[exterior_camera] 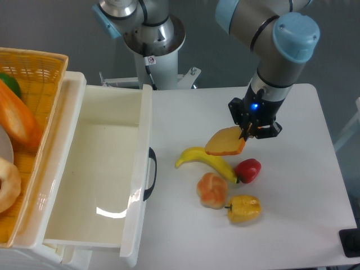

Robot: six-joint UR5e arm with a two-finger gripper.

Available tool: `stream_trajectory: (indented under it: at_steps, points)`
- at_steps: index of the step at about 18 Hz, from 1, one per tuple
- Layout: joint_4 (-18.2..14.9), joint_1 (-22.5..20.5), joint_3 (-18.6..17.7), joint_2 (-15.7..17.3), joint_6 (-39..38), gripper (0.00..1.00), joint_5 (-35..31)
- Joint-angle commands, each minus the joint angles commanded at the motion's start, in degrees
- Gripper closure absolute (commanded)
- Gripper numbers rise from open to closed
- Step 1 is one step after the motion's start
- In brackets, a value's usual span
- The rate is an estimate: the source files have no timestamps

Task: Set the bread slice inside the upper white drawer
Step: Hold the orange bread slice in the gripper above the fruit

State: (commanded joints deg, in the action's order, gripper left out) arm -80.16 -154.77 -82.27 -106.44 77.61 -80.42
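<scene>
The bread slice (224, 142) is a flat yellow-orange piece with a darker crust, held tilted in the air above the right end of a banana (205, 160). My gripper (246, 134) is shut on the slice's right edge, hanging from the arm at the upper right. The upper white drawer (145, 140) stands pulled open at the left, its black handle (151, 173) facing the table, and nothing lies inside it. The slice is well to the right of the drawer.
On the table under and near the slice lie a red pepper (248, 170), a round bun (212, 190) and a yellow pepper (244, 208). A yellow woven basket (39, 84) with a baguette (18, 121) sits at the far left. The robot base (151, 39) stands behind.
</scene>
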Motion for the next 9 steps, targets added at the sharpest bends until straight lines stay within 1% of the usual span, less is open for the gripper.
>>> stream_trajectory:
  at_steps: [4,9]
  points:
    - [0.0,-0.27,0.79,0.09,-0.87,1.0,0.09]
    - [0.0,0.09,3.51,-0.53,-5.44,1.0,0.79]
